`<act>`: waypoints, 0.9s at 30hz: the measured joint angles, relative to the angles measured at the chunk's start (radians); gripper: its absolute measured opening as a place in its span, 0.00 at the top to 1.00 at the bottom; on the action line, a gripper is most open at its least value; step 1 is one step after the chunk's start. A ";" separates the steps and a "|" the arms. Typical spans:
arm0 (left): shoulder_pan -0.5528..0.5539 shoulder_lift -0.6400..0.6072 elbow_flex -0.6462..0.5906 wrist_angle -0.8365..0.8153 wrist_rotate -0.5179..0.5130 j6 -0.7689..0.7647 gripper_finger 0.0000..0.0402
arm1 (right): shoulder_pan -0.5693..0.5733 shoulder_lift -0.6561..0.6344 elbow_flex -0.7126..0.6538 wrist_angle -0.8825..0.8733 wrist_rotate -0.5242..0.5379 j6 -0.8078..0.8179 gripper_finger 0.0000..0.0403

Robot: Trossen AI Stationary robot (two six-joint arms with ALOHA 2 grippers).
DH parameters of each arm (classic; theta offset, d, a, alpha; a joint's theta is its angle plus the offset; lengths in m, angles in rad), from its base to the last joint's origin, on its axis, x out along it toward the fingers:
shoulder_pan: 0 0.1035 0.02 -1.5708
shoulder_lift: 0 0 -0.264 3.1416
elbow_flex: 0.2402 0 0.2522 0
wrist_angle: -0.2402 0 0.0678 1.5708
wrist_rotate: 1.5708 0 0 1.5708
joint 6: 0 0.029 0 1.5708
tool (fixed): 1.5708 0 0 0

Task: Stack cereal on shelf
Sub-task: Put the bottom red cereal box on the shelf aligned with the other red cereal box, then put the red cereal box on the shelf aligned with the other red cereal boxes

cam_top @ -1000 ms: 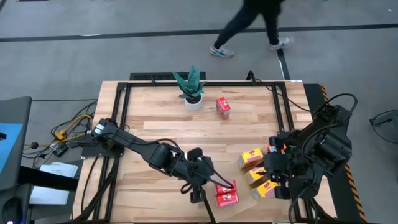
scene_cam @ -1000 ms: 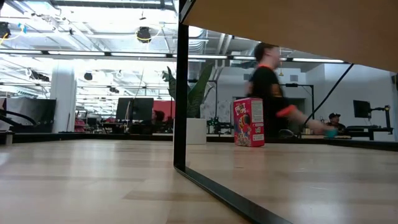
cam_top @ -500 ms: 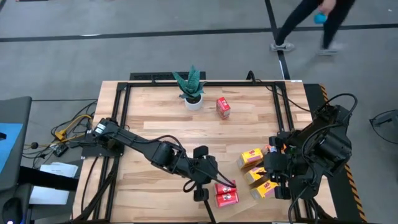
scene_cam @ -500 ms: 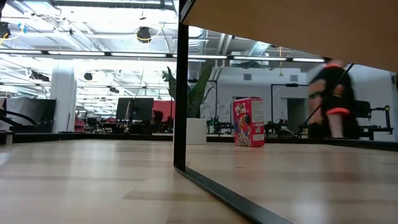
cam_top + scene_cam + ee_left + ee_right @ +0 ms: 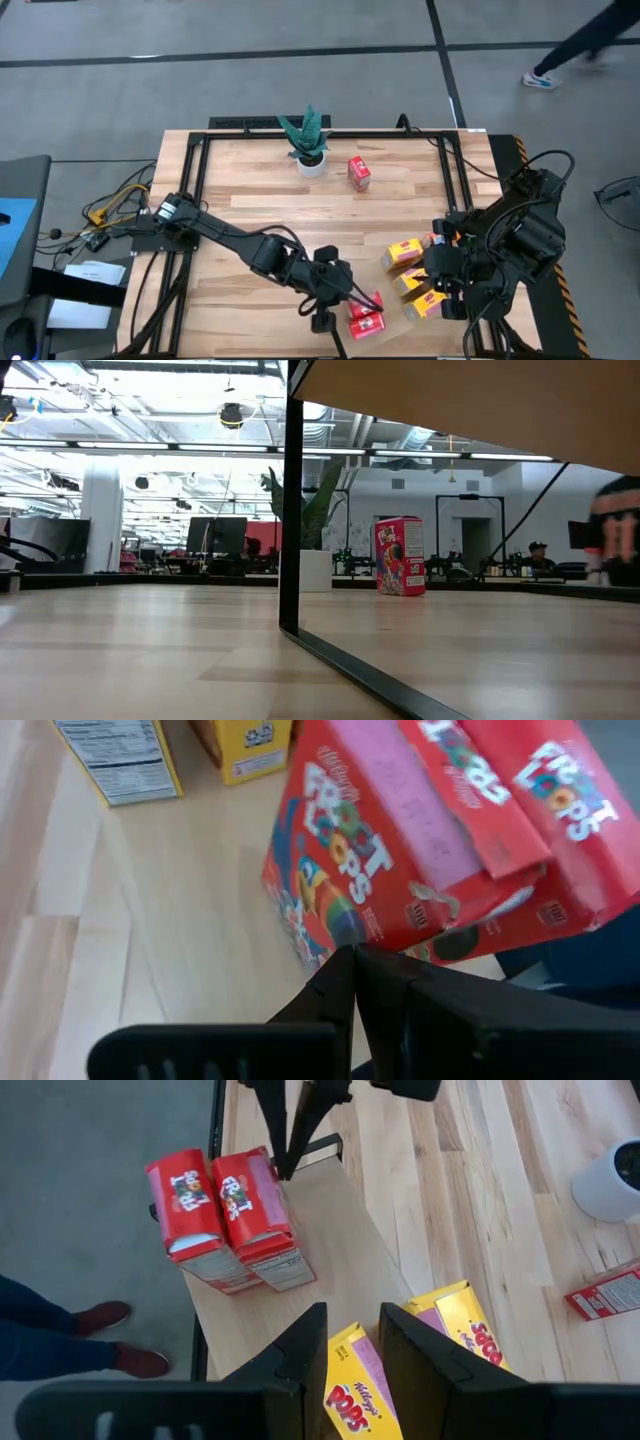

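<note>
Two red cereal boxes (image 5: 364, 311) stand side by side on the pale shelf board (image 5: 340, 1270), at its outer corner by the table's front edge. The left gripper (image 5: 350, 295), fingers pressed together and holding nothing, has its tips against the side of the nearer red box. Three yellow boxes (image 5: 412, 278) lie on the far end of the same board, beneath the right gripper (image 5: 350, 1342), whose fingers stand slightly apart over one of them without clamping it. One more red box (image 5: 359, 172) stands well away from the shelf, next to the potted plant (image 5: 308, 140).

By this count the job appears partly done: boxes gathered, none yet stacked, one stray left to fetch. The red pair sits close to the drop-off, leaving little margin outward; the planked tabletop (image 5: 250, 200) between shelf and plant lies open for reaching.
</note>
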 joint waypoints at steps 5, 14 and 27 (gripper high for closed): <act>-0.001 0.000 0.000 -0.017 0.009 -0.009 1.00 | 0.000 0.000 0.000 0.009 0.000 0.000 0.71; 0.012 -0.008 -0.001 -0.096 0.015 -0.021 1.00 | 0.000 0.000 0.000 0.014 0.001 0.000 0.71; 0.168 -0.173 0.000 -0.173 -0.003 0.458 0.75 | 0.000 0.000 0.000 -0.013 0.000 -0.010 0.71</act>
